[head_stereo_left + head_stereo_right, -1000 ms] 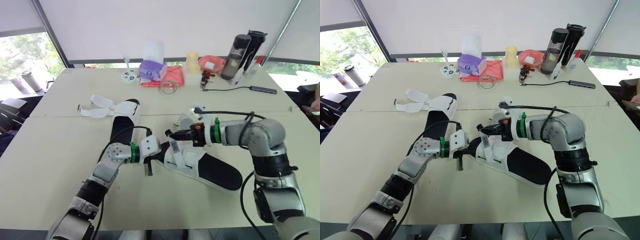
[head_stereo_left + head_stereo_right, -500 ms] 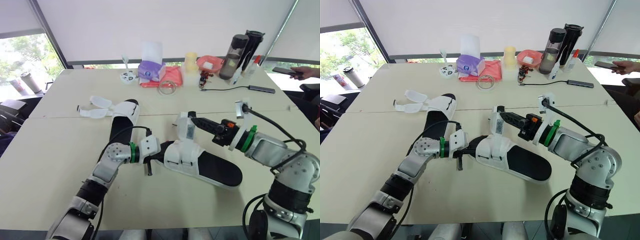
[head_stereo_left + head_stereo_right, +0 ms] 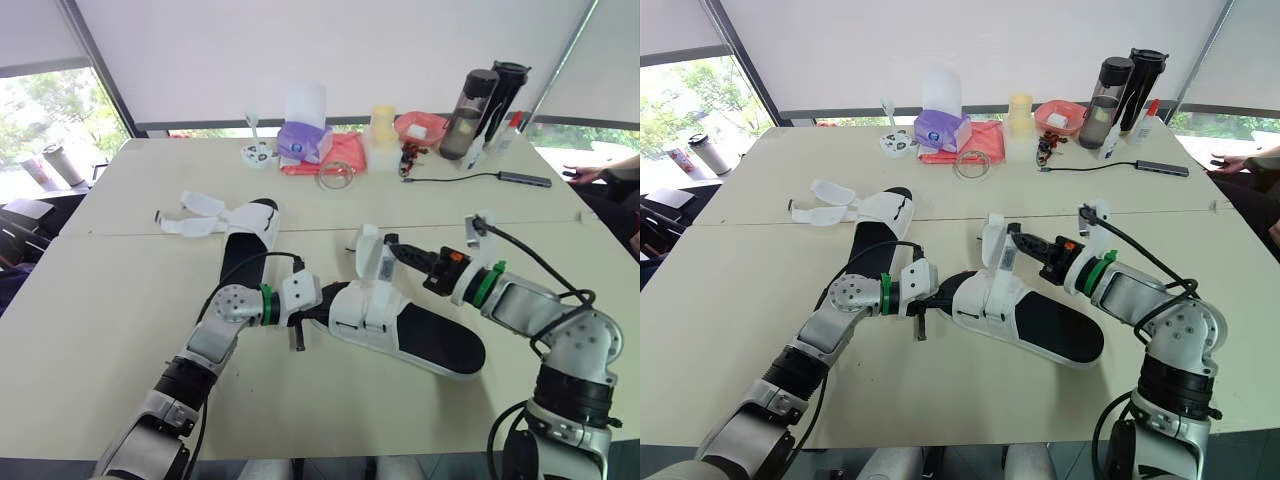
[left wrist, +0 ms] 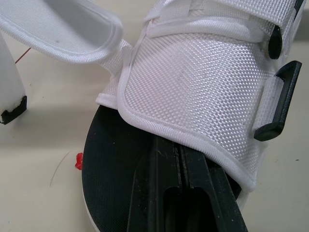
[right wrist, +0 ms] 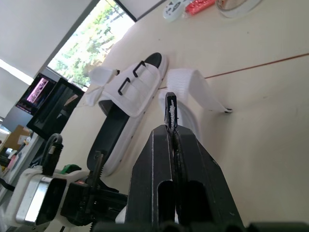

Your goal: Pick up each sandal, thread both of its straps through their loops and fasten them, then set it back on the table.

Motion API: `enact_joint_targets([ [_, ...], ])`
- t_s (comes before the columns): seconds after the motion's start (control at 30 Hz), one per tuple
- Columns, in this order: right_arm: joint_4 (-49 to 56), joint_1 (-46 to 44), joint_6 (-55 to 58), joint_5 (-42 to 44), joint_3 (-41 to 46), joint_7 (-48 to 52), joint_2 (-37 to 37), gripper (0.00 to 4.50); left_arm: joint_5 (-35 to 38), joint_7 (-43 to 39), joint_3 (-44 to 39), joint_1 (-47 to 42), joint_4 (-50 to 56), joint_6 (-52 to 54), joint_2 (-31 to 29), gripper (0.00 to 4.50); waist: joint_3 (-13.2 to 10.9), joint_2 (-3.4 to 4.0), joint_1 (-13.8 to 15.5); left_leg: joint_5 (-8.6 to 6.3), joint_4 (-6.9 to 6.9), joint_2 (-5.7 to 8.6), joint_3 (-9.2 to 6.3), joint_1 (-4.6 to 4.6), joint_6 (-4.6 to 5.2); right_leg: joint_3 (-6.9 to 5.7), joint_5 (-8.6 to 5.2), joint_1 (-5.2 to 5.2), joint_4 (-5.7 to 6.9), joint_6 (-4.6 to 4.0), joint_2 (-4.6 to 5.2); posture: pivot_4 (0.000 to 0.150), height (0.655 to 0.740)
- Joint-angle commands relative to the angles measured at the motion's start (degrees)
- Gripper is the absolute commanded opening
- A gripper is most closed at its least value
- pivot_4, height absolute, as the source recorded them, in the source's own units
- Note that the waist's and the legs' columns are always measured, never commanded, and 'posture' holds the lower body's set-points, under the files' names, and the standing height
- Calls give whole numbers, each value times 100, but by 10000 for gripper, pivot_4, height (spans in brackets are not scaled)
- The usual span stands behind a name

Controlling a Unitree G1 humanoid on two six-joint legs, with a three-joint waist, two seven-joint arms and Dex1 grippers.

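The near sandal (image 3: pixel 420 335), black-soled with white uppers, lies at mid-table. My left gripper (image 3: pixel 316 312) is shut on the front edge of its sole; in the left wrist view the fingers (image 4: pixel 164 193) clamp the black sole under the white upper (image 4: pixel 203 82). My right gripper (image 3: pixel 392 248) is shut on this sandal's loose white strap (image 3: pixel 368 255) and holds it upright above the upper; in the right wrist view that strap's edge (image 5: pixel 170 112) is pinched between the fingers. The second sandal (image 3: pixel 246 245) lies farther back on the left with its straps (image 3: pixel 198 214) spread open.
Along the table's far edge stand a purple tissue pack (image 3: pixel 305 140), a pink cloth (image 3: pixel 340 155), a clear ring (image 3: pixel 338 177), a small controller (image 3: pixel 258 153), two dark bottles (image 3: pixel 485 95) and a cable with a hub (image 3: pixel 525 179). A person's hand (image 3: pixel 585 173) shows at the right edge.
My right gripper drew the strap away from the sandal's upper, rightwards and up, then eased back slightly. The left gripper has stayed on the sole. The hand at the right edge has moved farther into view.
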State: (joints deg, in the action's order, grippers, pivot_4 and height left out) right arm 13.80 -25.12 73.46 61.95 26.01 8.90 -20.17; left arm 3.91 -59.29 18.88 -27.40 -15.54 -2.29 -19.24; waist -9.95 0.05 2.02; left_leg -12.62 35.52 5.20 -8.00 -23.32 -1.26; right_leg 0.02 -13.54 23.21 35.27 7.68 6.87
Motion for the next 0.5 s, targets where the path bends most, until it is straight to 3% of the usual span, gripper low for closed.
enact_joint_targets([
  [0.03, -25, -130, -196, -14, 100, -160, -108, 651, -229, -91, 311, 281, -189, 138, -33, 0, 0, 0, -1, 0, 0, 0, 0, 0, 0, 0, 0, 0, 0, 0, 0, 1500, 7400],
  [0.5, -524, 34, -284, 196, 360, -642, -33, 651, -226, -28, 294, 284, -160, 135, -34, 0, 0, 1, -5, 0, 0, 0, 0, 0, 0, 0, 0, -1, 0, -1, 0, 1500, 7400],
])
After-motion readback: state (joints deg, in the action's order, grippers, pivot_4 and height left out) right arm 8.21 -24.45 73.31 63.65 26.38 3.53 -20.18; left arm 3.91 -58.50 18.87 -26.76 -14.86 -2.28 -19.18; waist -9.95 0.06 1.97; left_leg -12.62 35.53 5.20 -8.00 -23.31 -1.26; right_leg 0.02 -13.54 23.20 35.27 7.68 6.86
